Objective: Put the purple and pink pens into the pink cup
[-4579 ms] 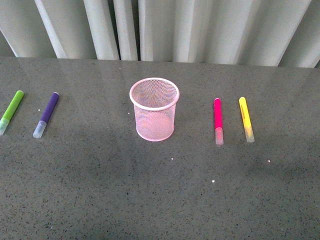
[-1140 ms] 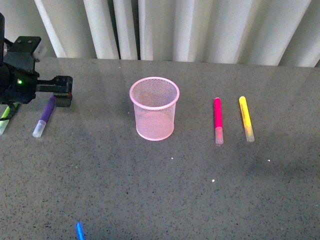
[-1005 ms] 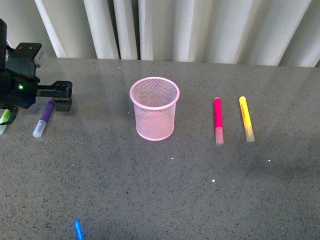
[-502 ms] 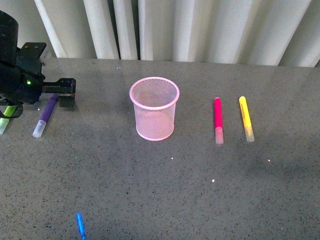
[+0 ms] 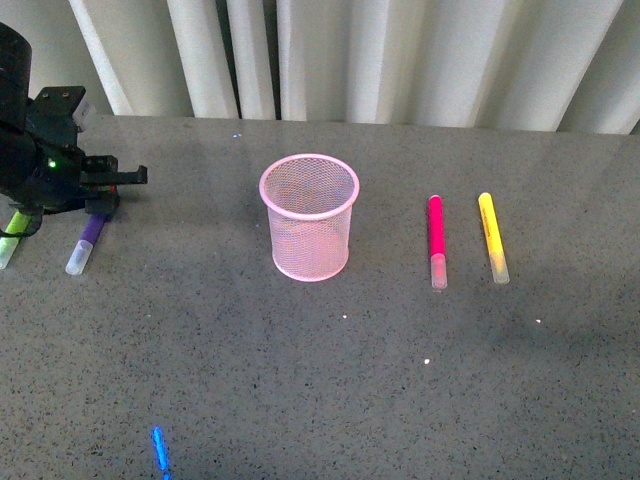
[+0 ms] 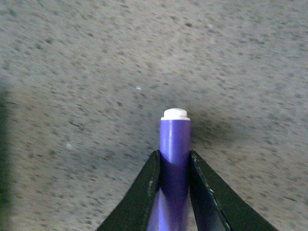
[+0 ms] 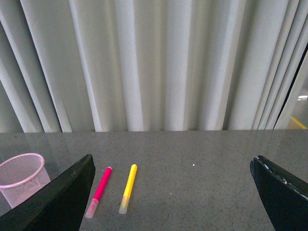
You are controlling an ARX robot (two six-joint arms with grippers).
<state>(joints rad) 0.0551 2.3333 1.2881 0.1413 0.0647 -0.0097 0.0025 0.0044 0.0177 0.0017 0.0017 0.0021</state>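
Left gripper (image 5: pixel 106 198) seemingly clasps purple pen (image 5: pixel 84 243) beside green marker (image 5: pixel 9 238)

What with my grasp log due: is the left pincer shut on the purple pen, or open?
Shut: the left pincer has its fingers pressed against both sides of the purple pen.

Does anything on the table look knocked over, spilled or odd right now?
Nothing is tipped or spilled; the pink cup stands upright. One oddity: a small blue streak on the table near the robot, possibly a reflection.
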